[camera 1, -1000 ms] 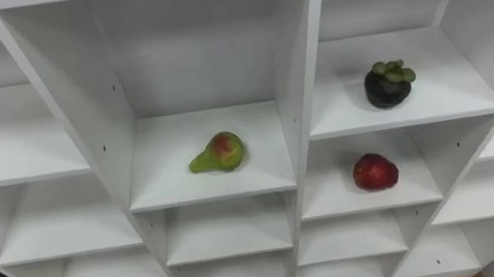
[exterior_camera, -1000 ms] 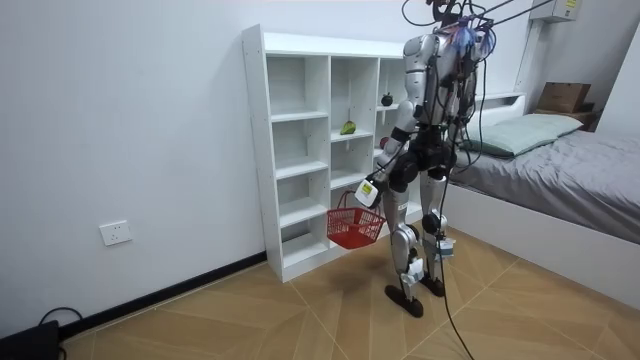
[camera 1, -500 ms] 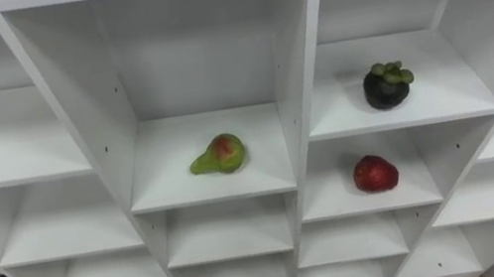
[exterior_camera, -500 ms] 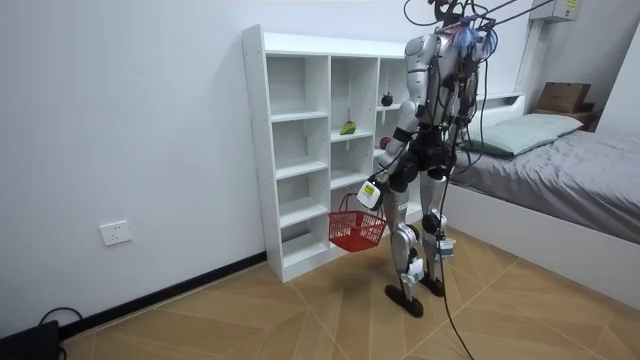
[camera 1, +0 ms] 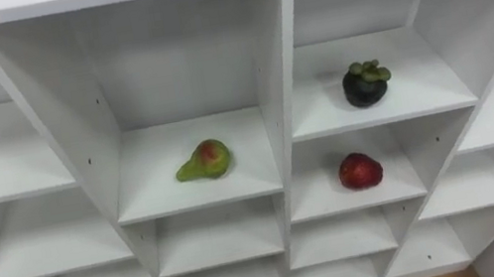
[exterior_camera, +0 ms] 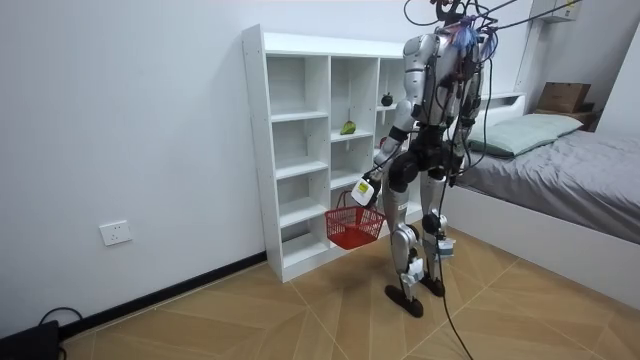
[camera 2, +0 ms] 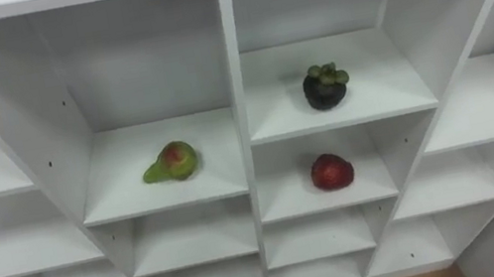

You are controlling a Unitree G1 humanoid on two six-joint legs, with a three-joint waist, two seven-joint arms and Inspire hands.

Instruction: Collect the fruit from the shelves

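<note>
Change since the earlier frames: the eye views have slid sideways as a whole, which is the camera's own shift, and all fruits keep their compartments. In the room view the robot stands on the same spot facing the closet, while the left hand point(exterior_camera: 365, 189) and its load have swung slightly towards the room view's left, nearer the shelves. Item, one closet point(camera 1: 276, 73): white, smooth flat panels, square-edged open compartments in a grid. Fruits, three in all, one of each kind, each lying alone on a shelf board. One pear point(camera 1: 204, 161): green with a red blush, bulbous with a tapered neck, lying on its side, in the compartment at 9 o'clock from the eye view's centre. One mangosteen point(camera 1: 365, 84): near-black, round, with a knobbly green cap, upright, one column over at 2 o'clock from the pear. One red fruit point(camera 1: 360, 171): round, glossy, in the compartment directly under the mangosteen, at 6 o'clock from it. One red basket point(exterior_camera: 352, 225): open mesh walls, thin hoop handle, hanging at 7 o'clock from the left hand, before the lower shelves and clear of the wooden floor point(exterior_camera: 300, 320). The left hand's fingers are curled round the handle, as far as the room view lets one judge. One bed point(exterior_camera: 570, 170), grey cover, at 3 o'clock from the robot.
</note>
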